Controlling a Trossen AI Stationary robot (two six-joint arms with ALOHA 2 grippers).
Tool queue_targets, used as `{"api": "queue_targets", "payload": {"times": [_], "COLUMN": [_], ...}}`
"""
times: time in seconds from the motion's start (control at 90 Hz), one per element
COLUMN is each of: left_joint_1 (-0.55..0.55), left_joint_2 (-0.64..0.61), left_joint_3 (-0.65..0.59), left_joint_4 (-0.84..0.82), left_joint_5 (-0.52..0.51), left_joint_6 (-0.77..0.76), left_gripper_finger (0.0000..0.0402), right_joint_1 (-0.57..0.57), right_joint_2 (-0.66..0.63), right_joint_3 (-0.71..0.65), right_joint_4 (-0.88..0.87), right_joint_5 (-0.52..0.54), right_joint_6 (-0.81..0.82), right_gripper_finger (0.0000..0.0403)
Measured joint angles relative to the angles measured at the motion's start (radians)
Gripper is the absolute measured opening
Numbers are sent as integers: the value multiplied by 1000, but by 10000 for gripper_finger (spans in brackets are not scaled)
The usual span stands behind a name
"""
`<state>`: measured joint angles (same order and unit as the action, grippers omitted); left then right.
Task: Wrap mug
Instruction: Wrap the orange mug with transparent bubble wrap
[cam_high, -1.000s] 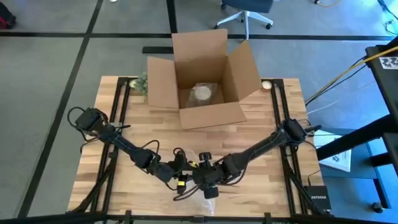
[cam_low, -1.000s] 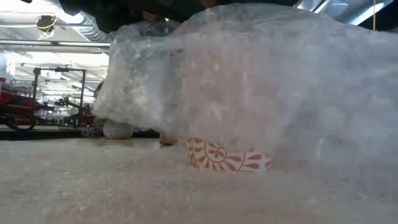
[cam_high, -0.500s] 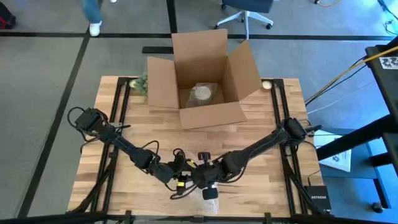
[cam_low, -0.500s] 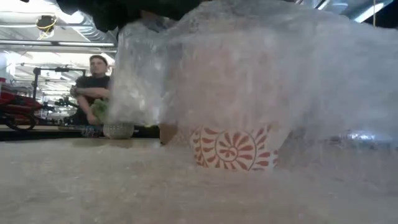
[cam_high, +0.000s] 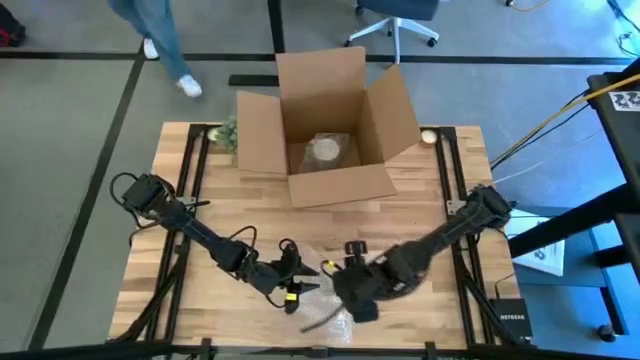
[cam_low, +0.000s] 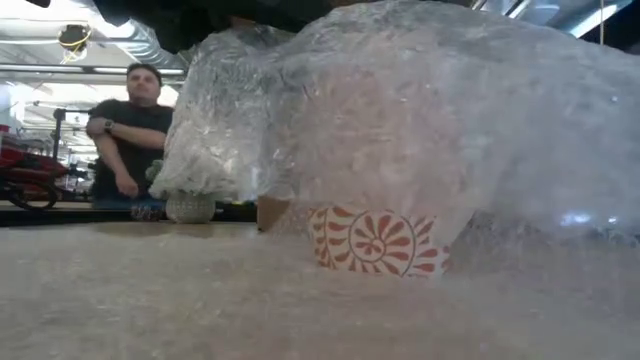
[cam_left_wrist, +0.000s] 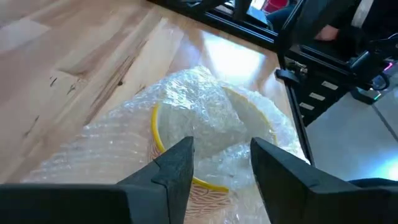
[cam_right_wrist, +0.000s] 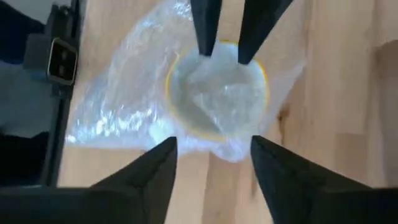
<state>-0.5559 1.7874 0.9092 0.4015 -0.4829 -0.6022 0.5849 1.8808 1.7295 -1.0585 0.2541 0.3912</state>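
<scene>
The mug (cam_low: 378, 240) stands upright on the table (cam_high: 200, 200) near its front edge, well in front of the cardboard box (cam_high: 330, 130). It is white with a red-orange swirl pattern on its side and a yellow rim. Clear bubble wrap (cam_left_wrist: 205, 118) lies under it, drapes over its top and is partly pushed into its mouth, leaving the lower side bare.

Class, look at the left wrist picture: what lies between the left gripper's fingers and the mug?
Bubble wrap: it is tucked into the mug, just ahead of the left gripper, whose jaws are apart.
</scene>
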Motion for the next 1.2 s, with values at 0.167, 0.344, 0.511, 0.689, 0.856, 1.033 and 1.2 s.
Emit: {"api": "queue_targets", "payload": {"times": [0.167, 0.344, 0.511, 0.689, 0.856, 1.033, 1.2], "left_joint_1": [-1, -1, 0, 0, 0, 0, 0], "left_joint_2": [0, 0, 0, 1, 1, 1, 1], "left_joint_3": [0, 0, 0, 0, 0, 0, 0], "left_joint_4": [0, 1, 25, 36, 43, 51, 49], "left_joint_5": [0, 0, 2, 4, 5, 4, 3], "left_joint_6": [-1, -3, -10, -11, -18, -18, -6], "left_gripper_finger": [144, 144, 144, 144, 144, 144, 144], "right_joint_1": [82, 142, 183, 212, 243, 262, 225], "right_joint_2": [-76, -104, -99, -87, -30, 69, 99], "right_joint_3": [-175, -410, -555, -625, -624, -620, -554], "right_joint_4": [73, 309, 567, 886, 1024, 1116, 1113], "right_joint_5": [123, 120, 112, 120, 67, 39, 70], "right_joint_6": [112, 273, 411, 447, 450, 451, 367], "right_gripper_finger": [205, 198, 198, 198, 198, 198, 198]}}
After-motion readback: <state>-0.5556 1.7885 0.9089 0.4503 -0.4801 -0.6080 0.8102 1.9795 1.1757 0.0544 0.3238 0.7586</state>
